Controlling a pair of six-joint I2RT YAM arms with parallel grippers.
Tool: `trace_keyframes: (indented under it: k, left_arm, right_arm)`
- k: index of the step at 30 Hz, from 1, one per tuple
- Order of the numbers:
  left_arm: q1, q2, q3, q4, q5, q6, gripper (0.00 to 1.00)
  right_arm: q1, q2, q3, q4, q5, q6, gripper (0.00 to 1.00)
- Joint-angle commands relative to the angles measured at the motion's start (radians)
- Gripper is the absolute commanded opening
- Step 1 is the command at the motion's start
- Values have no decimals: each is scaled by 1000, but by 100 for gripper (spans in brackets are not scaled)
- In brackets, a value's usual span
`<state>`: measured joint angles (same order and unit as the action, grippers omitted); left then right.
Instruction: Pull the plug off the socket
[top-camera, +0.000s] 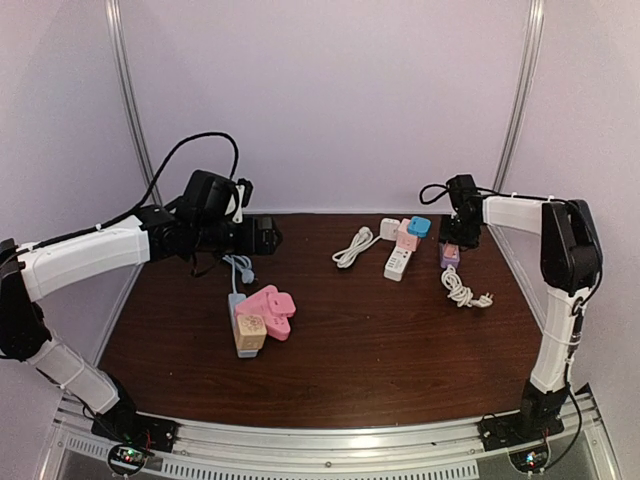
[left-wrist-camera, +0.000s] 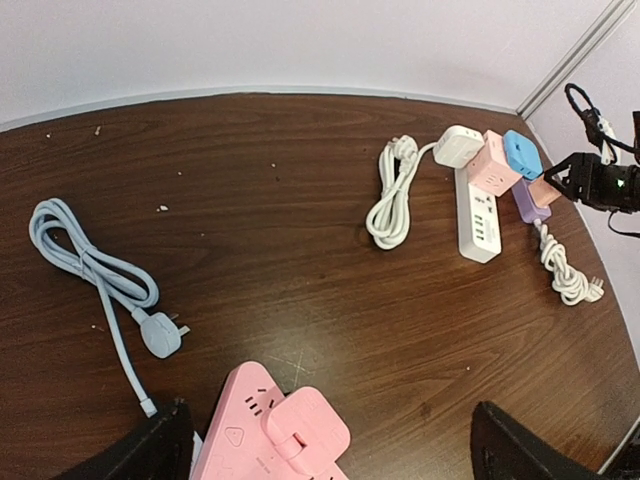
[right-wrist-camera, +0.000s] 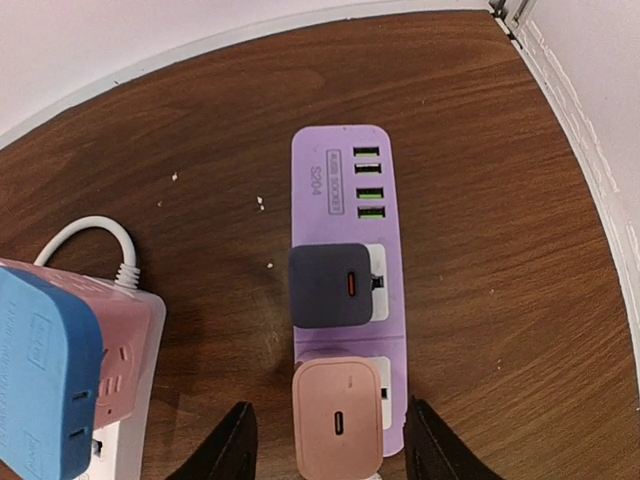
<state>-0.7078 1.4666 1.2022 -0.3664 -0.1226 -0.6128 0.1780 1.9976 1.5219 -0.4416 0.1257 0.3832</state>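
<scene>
The pink plug (right-wrist-camera: 338, 420) sits in the near end of the purple socket strip (right-wrist-camera: 345, 170), close to the far right corner of the table (top-camera: 330, 380). My right wrist feed cuts off its lower edge.

At the far left, my left claw (top-camera: 265, 236) hangs with its fingers wide apart and nothing between them. On its own feed I get only two black tips in the bottom corners. Below it a pale blue rubbery cord (left-wrist-camera: 95, 270) lies in loose loops.

Nearer the front edge is a glossy pink strip (top-camera: 268, 305) with a beige cube adapter (top-camera: 250, 332) at its near end. The left wrist feed crops most of it.

Along the far edge, right of middle, a bundled white cable (left-wrist-camera: 390, 195) runs to a white square adapter (left-wrist-camera: 458, 146). That adapter sits on a white strip (left-wrist-camera: 478, 215), next to a pink cube (left-wrist-camera: 492, 165) and a blue one (left-wrist-camera: 522, 153).

The purple strip is flat with rounded corners. It has four green ports (right-wrist-camera: 367, 185) and a dark grey square plug (right-wrist-camera: 330, 285) at its middle. My right claw (right-wrist-camera: 328, 404) is spread, one finger on either side of the pink plug with a gap showing on each side. From above, the claw hides most of the strip.

Toward the right edge lies a knotted white cord (top-camera: 465, 290).
</scene>
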Motion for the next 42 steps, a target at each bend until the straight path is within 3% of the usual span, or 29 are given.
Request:
trace_keyframes:
  k: [1,7,11,15,28,36,42]
  left_arm:
    - [5,-8,-9,51,11,-24,98]
    - [5,5,-3,51,21,-29,98]
    - [5,5,-3,52,25,-31,98]
    - [5,7,-4,52,30,-31,98]
    - [5,29,1,60,76,-41,98]
    - [5,48,-28,91,121,-74,98]
    - [-1,83,-92,205,252,-147,98]
  right_arm:
    - [-6,23,31,-39,9,-21,49]
    - [-6,36,26,-30,5,-40,35]
    - [-4,32,18,-35,10,-47,20]
    - [16,-7,-27,-38,37,-52,14]
    - [178,-328,-405,-27,24,24,9]
    - [405,-568,-674,17,-9,95,9]
    - [600,-675,-793,86,-16,94,9]
